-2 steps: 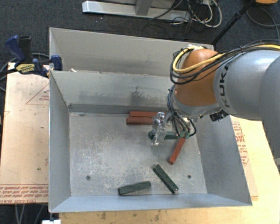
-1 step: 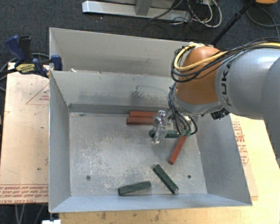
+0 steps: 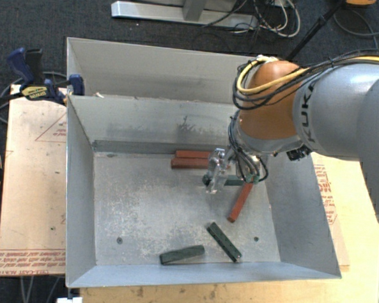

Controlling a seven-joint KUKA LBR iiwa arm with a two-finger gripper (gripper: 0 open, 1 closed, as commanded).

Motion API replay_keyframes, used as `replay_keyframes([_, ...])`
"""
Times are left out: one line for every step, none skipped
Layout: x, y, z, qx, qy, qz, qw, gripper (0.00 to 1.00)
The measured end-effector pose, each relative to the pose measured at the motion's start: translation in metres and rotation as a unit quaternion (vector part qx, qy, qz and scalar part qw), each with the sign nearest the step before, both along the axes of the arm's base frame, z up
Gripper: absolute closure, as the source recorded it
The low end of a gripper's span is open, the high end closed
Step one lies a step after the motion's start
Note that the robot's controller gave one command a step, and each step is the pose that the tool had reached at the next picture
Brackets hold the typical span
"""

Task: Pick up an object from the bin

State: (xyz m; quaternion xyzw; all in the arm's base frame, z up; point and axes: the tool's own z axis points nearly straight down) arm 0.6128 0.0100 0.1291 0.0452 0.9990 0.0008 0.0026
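Note:
My gripper [image 3: 215, 175] hangs low over the middle of the bin, just right of centre, under the orange wrist cover. A red-brown bar [image 3: 190, 160] lies flat just to its left, near the back of the floor. A second red-brown stick [image 3: 239, 202] lies slanted just below and right of the fingertips. A dark green bar is visible at the fingers.
Two dark green bars lie near the bin's front wall: one [image 3: 224, 242] slanted at the front right, one [image 3: 182, 255] almost level at the front centre. The arm and its cables cover the bin's back right part.

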Motion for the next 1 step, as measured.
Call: replay_keyframes([-0.0003, 0.0, 0.0045, 0.0, 0.0007, 0.0, 1.0, 1.0])
